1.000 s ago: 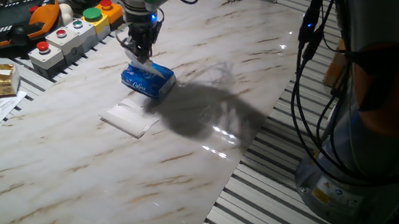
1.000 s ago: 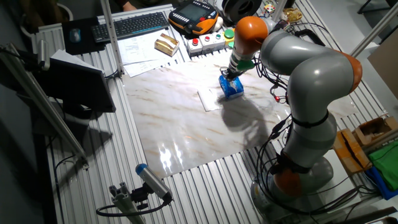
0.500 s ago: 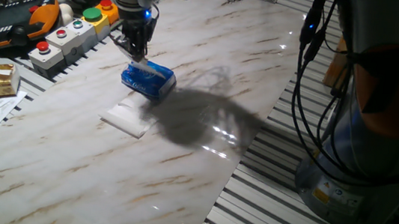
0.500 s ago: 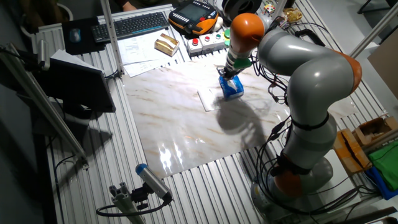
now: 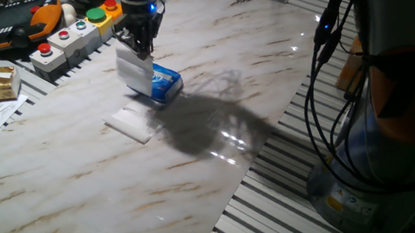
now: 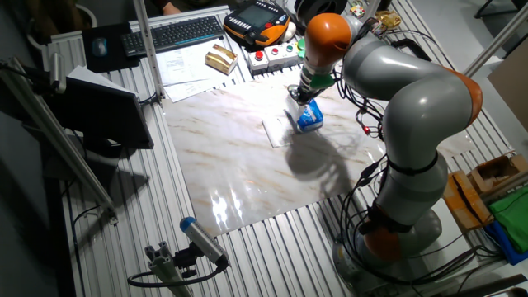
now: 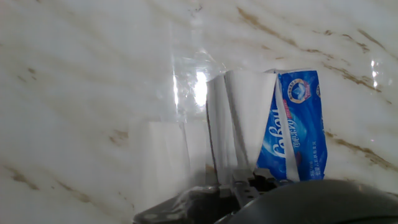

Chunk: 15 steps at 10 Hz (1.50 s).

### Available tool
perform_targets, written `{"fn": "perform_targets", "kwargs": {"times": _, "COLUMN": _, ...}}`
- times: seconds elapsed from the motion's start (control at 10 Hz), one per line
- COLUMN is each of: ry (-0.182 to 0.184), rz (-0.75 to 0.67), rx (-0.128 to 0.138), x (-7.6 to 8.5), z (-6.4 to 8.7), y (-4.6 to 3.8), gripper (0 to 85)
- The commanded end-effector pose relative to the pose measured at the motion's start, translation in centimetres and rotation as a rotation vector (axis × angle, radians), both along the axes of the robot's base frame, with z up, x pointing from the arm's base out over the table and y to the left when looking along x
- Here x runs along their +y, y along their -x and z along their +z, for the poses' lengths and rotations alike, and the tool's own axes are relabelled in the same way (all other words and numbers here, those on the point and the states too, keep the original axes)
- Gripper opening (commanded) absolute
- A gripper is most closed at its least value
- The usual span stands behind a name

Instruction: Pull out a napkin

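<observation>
One napkin hangs pinched in my gripper, drawn up above the blue tissue pack; its twin lies flat just beside that pack. Next, I judge, lift until it clears.

Glossy marble-look tabletop on ribbed, perhaps aluminium, bench
</observation>
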State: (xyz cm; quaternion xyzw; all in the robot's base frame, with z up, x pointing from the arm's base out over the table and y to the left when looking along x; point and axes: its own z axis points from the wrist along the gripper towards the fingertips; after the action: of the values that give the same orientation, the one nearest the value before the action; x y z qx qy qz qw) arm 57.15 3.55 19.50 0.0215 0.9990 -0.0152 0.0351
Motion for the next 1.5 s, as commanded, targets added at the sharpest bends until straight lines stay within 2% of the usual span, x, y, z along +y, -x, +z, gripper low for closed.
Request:
{"fn": "perform_targets", "kwargs": {"times": 0.0, "ry": 0.003, "rz": -0.003, "rx": 0.003, "x": 0.2, "z": 0.4, "y": 0.02, "gripper": 0.7}}
{"fn": "perform_targets", "kwargs": {"times": 0.3, "ry": 0.003, "rz": -0.011, "rx": 0.004, "x": 1.2, "z": 0.3, "y": 0.02, "gripper": 0.7}}
{"fn": "perform_targets", "kwargs": {"times": 0.9, "ry": -0.005, "rz": -0.033, "rx": -0.002, "x": 3.3, "z": -1.3, "y": 0.25, "gripper": 0.7}}
{"fn": "perform_targets", "kwargs": {"times": 1.1, "ry": -0.02, "rz": -0.021, "rx": 0.01, "x": 3.4, "z": -1.6, "y": 0.09, "gripper": 1.7}}
{"fn": "perform_targets", "kwargs": {"times": 1.4, "ry": -0.013, "rz": -0.035, "rx": 0.002, "x": 4.4, "z": -2.3, "y": 0.44, "gripper": 38.7}}
